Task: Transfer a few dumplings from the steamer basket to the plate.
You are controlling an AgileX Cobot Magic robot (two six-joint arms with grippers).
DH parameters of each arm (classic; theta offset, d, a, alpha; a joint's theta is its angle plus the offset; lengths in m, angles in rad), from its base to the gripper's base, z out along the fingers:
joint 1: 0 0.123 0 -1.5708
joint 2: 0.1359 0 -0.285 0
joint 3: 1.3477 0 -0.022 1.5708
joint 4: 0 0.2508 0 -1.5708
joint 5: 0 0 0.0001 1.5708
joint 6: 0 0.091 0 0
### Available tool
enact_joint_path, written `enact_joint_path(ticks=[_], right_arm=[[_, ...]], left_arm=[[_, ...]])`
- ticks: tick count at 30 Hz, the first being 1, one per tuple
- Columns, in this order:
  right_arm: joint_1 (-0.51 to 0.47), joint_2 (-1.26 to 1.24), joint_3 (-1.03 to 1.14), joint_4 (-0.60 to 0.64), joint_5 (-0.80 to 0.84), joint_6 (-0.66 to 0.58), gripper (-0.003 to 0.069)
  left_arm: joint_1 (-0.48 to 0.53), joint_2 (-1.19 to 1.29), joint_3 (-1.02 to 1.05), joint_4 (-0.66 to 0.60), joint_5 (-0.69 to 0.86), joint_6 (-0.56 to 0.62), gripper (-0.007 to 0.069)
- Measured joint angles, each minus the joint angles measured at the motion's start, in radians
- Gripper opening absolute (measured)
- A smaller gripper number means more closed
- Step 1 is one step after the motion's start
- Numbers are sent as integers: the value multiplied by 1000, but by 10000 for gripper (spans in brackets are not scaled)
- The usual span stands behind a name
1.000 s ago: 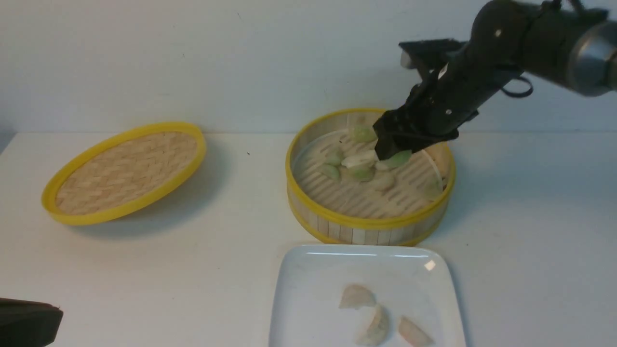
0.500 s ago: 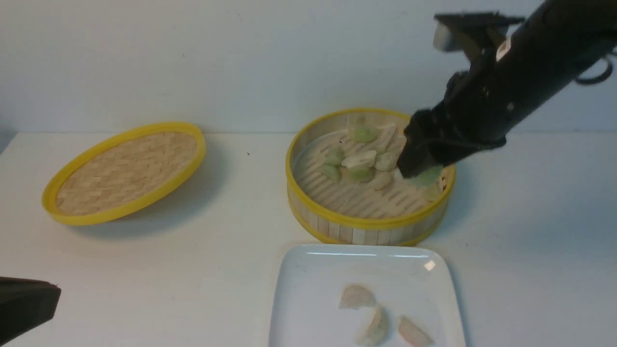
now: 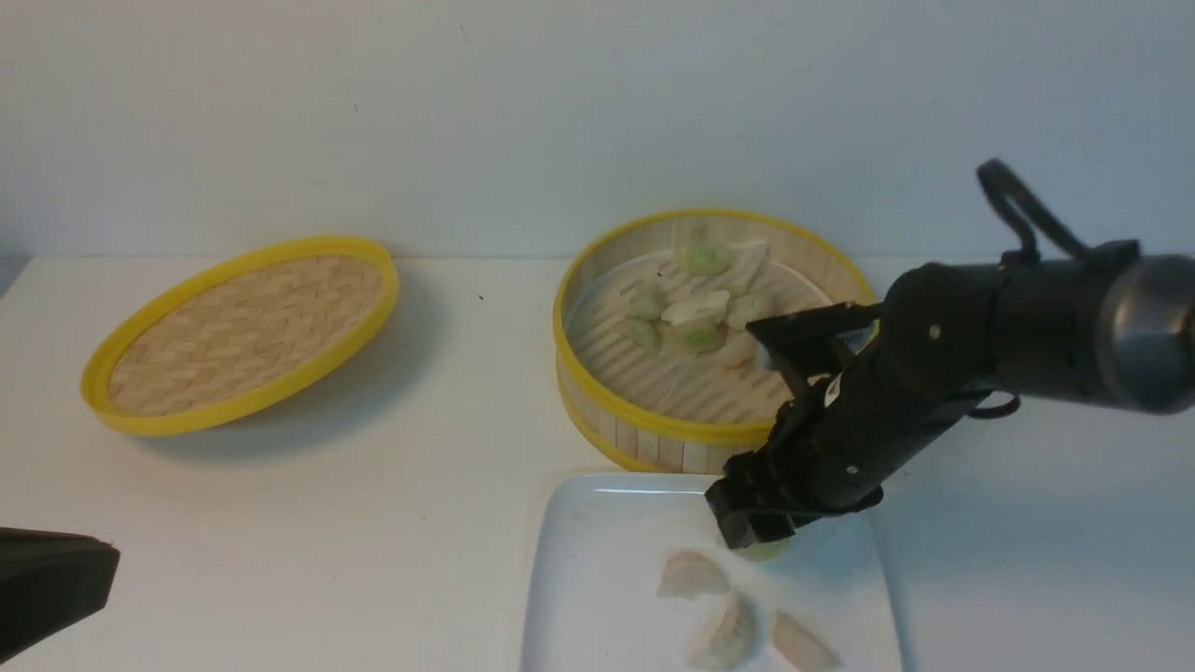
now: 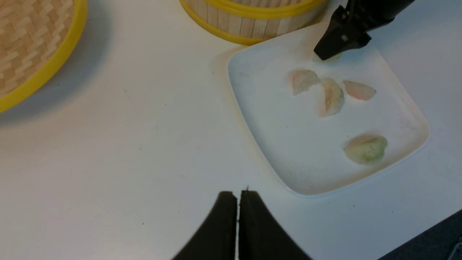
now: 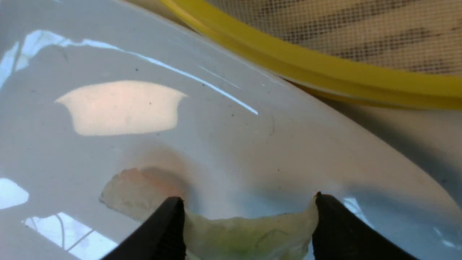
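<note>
In the front view the right gripper (image 3: pixel 750 534) hangs low over the far right part of the plate (image 3: pixel 579 532), with a green dumpling (image 3: pixel 767 551) showing just under its tip. Three pale dumplings (image 3: pixel 692 574) lie on the plate nearer the camera. Half a dozen or so dumplings (image 3: pixel 695 310) lie clustered at the back of the steamer basket (image 3: pixel 653 427), and the lid (image 3: pixel 238 331) sits well apart on the table (image 3: pixel 420 448). The left gripper (image 3: pixel 51 593) is parked low at the near left corner. The left wrist view shows its fingers (image 4: pixel 225 224) pressed together on nothing, and it also shows a second green dumpling (image 4: pixel 366 148) lying near the plate's edge, so four are delivered and a fifth is arriving. In the right wrist view the two black fingers (image 5: pixel 164 229) stand fairly wide, pinching the green dumpling (image 5: pixel 245 236) by its ends just over the glossy plate (image 5: pixel 252 144); whether it touches the surface I cannot tell. I judge the task nearly done: this piece needs releasing, and "a few" looks met already.
</note>
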Motion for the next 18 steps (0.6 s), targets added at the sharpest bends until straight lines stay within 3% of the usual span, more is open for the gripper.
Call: enact_joint_path(ticks=[9, 13, 18], right_arm=[[1, 13, 0, -6, 33, 0, 444], [1, -73, 0, -20, 104, -1, 484], [1, -260, -84, -112, 274, 26, 471]], left_arm=[[0, 0, 0, 20, -12, 0, -6], [0, 0, 0, 32, -64, 0, -6], [0, 13, 0, 61, -147, 0, -6]])
